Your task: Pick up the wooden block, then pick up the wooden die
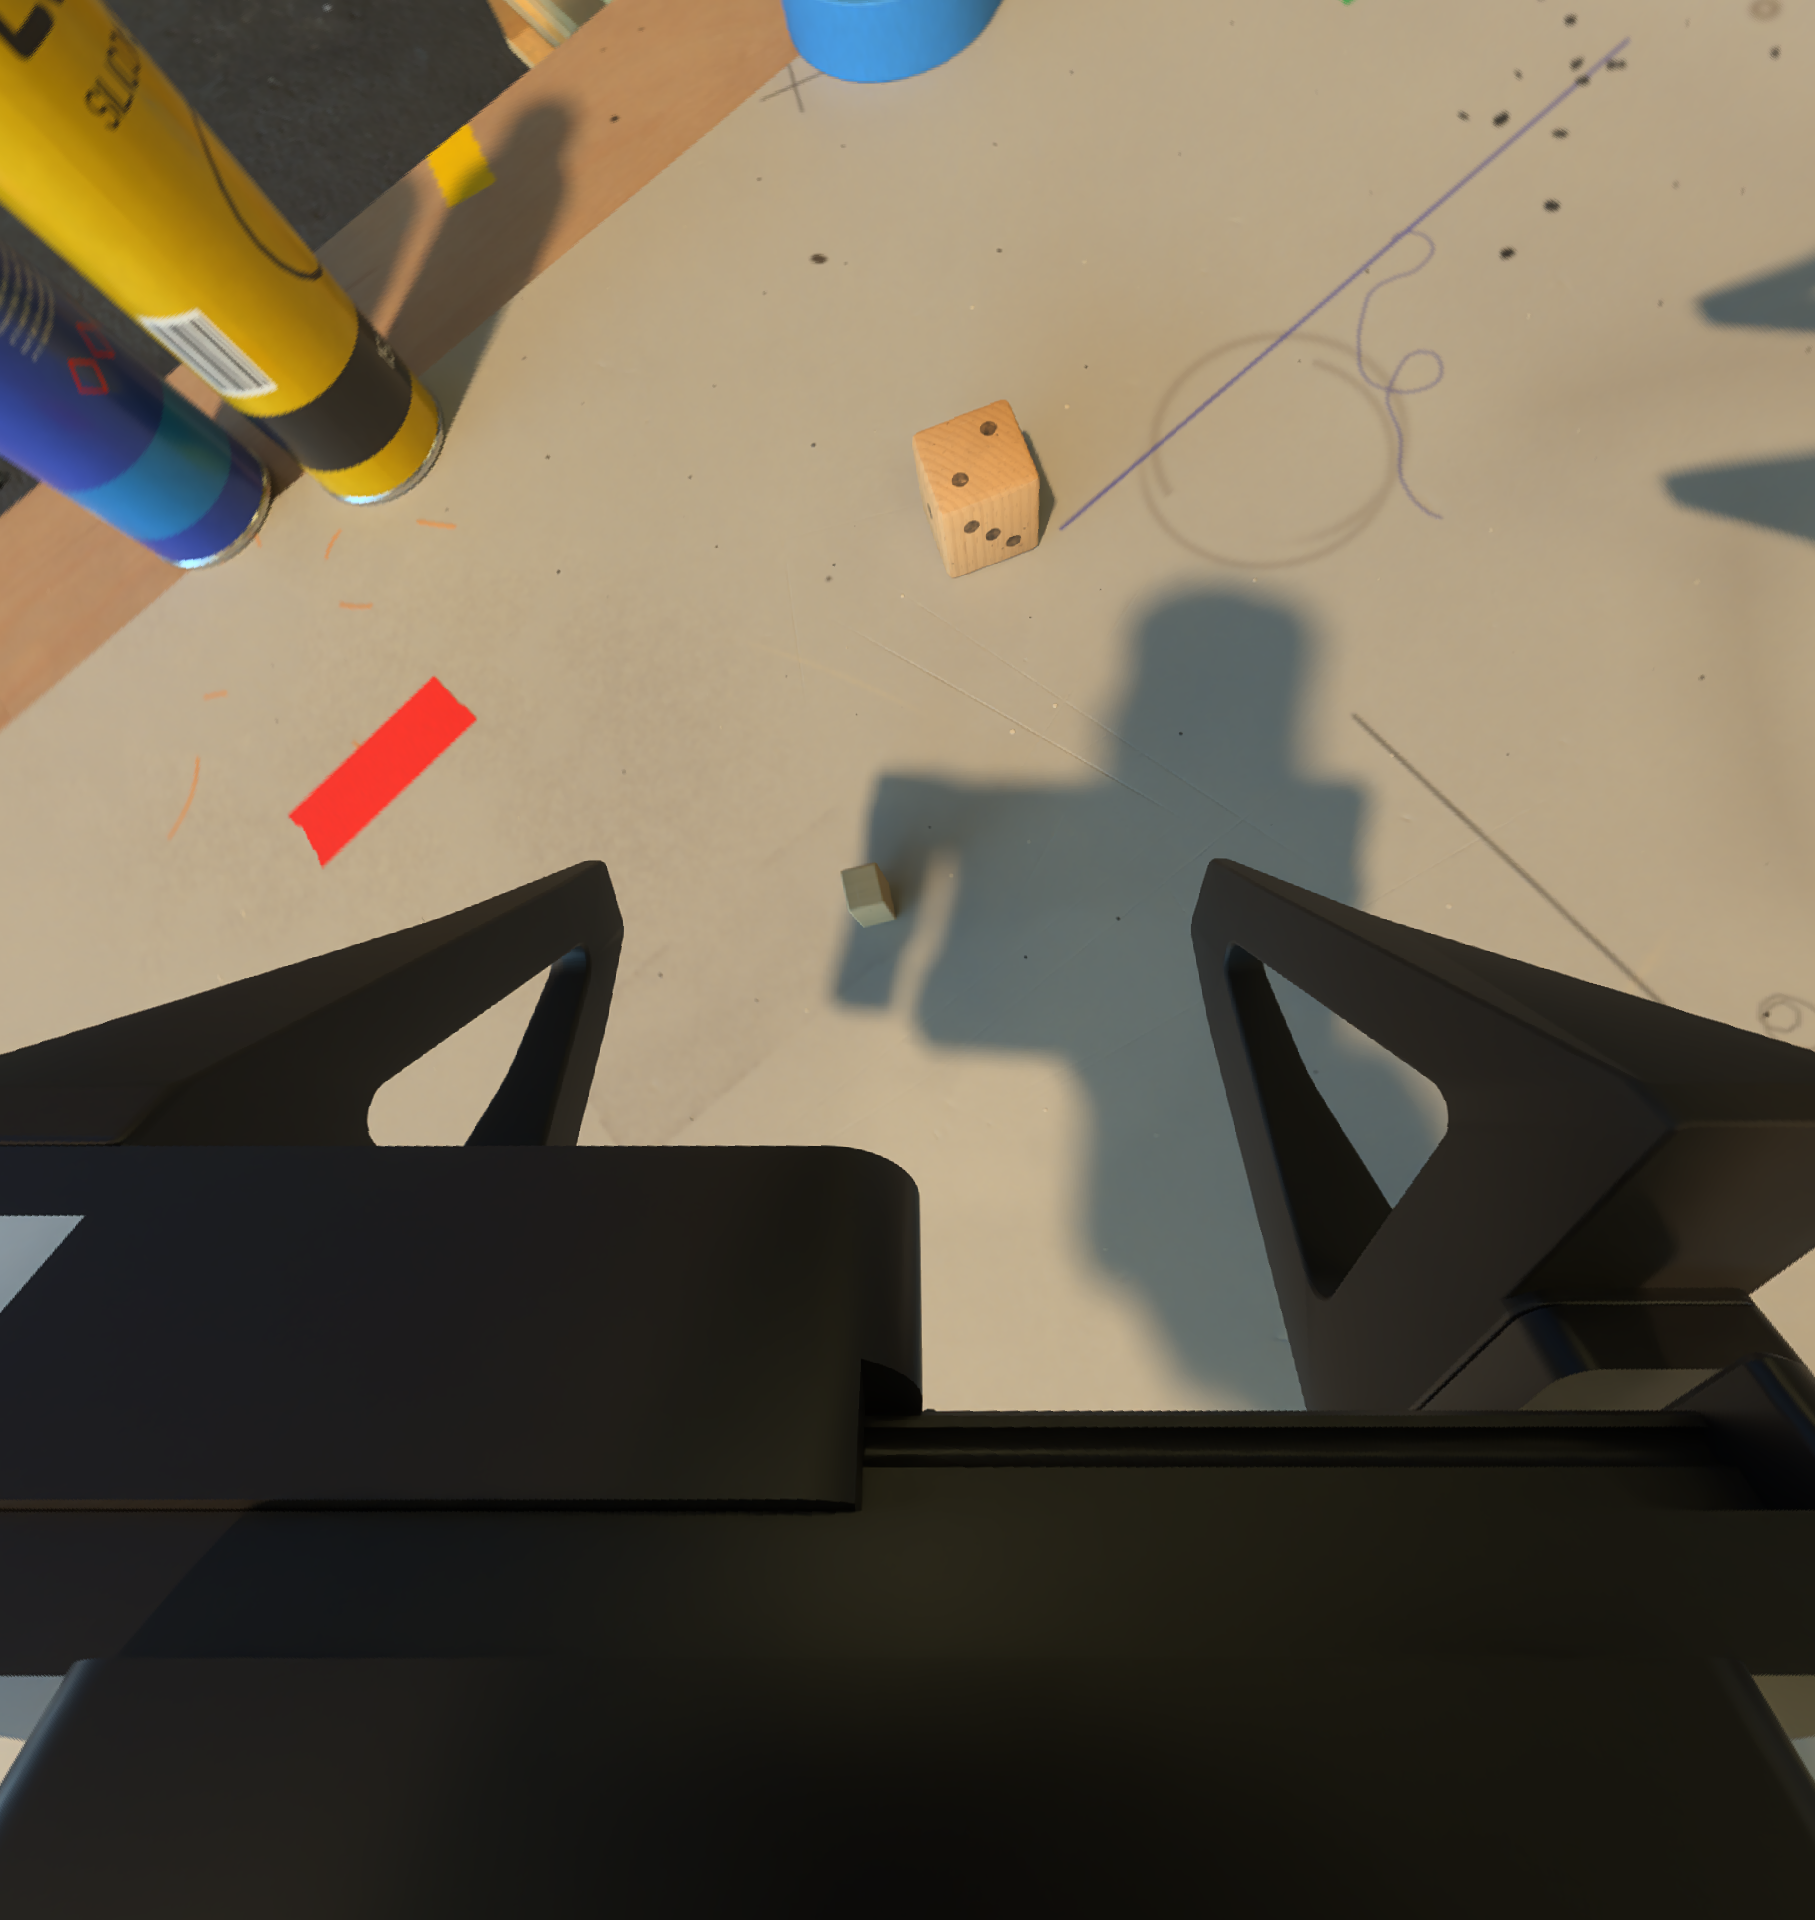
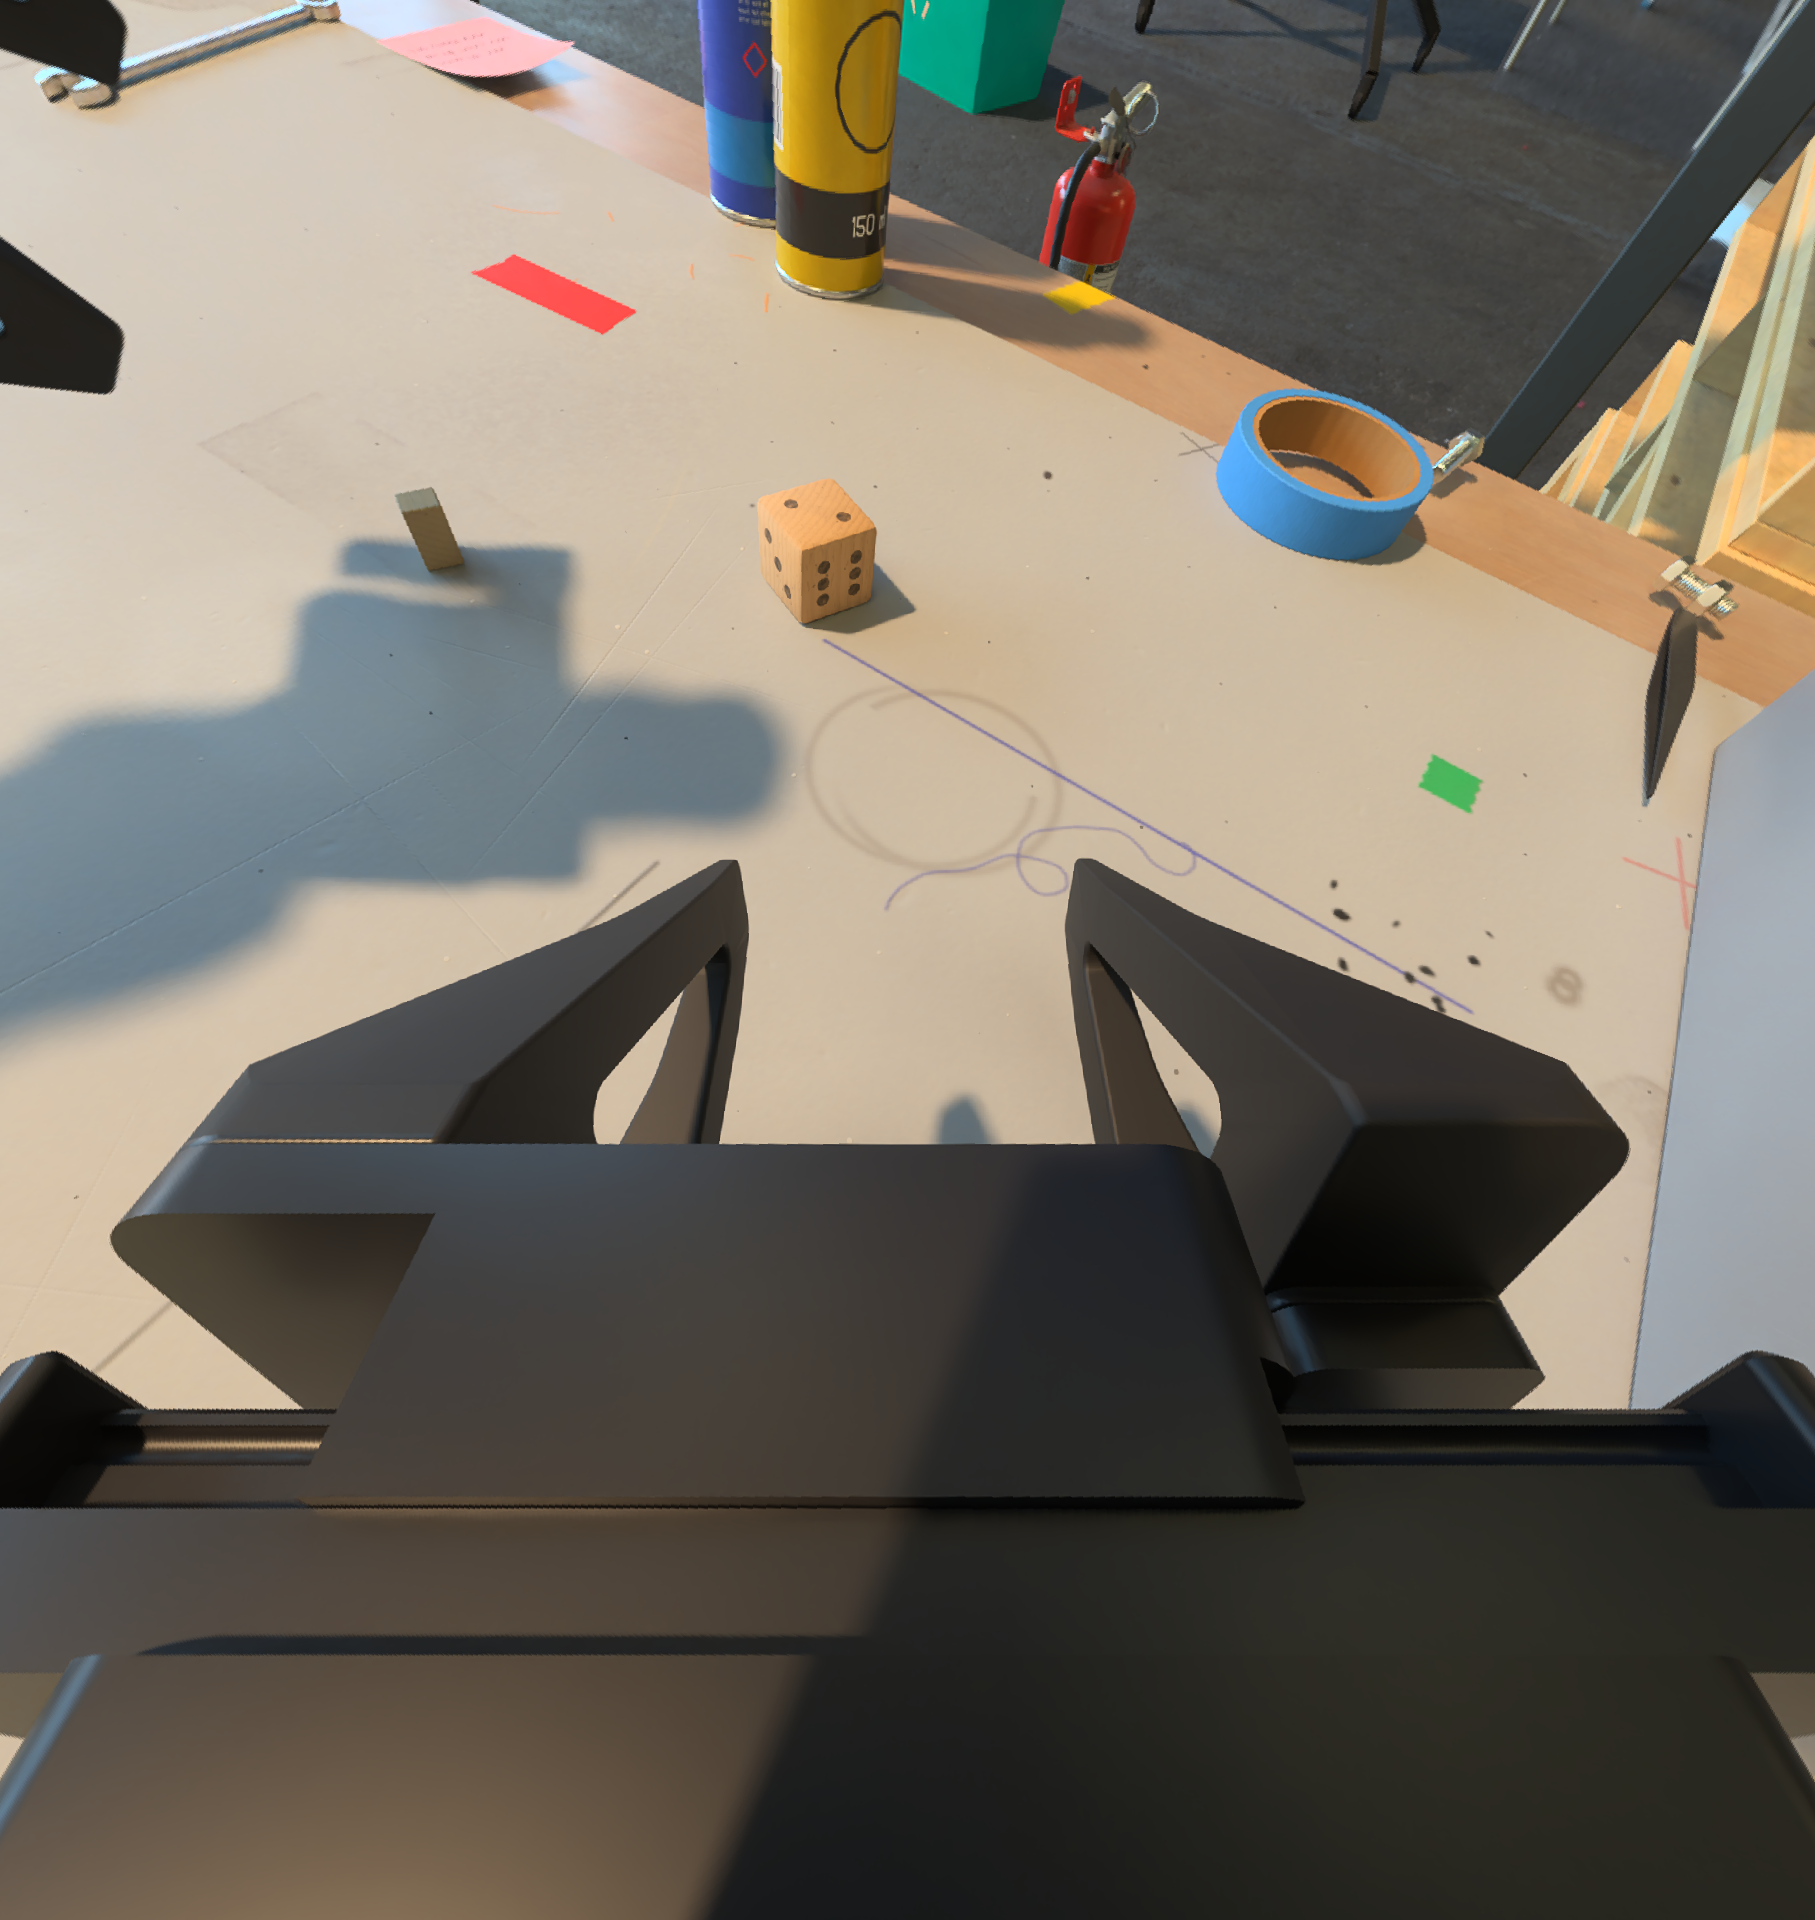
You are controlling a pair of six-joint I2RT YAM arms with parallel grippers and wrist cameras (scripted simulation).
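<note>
Beside the wooden die (image 1: pixel 976 488): wooden block (image 1: pixel 868 895) upright on the bench (image 1: pixel 674 623), nearer my left gripper (image 1: pixel 908 904).
Grippers: both spread, holding nothing; right gripper (image 2: pixel 908 904) well back.
Progress: nothing lifted yet; block first, then die.

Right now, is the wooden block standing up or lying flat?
Standing up: the wooden block rests on its small end, taller than wide, on the table.

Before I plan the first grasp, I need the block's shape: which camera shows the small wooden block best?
The right wrist view: the small pale wooden block stands upright, its tall side visible. The left wrist view looks down on it, so it appears a tiny cube.
</note>
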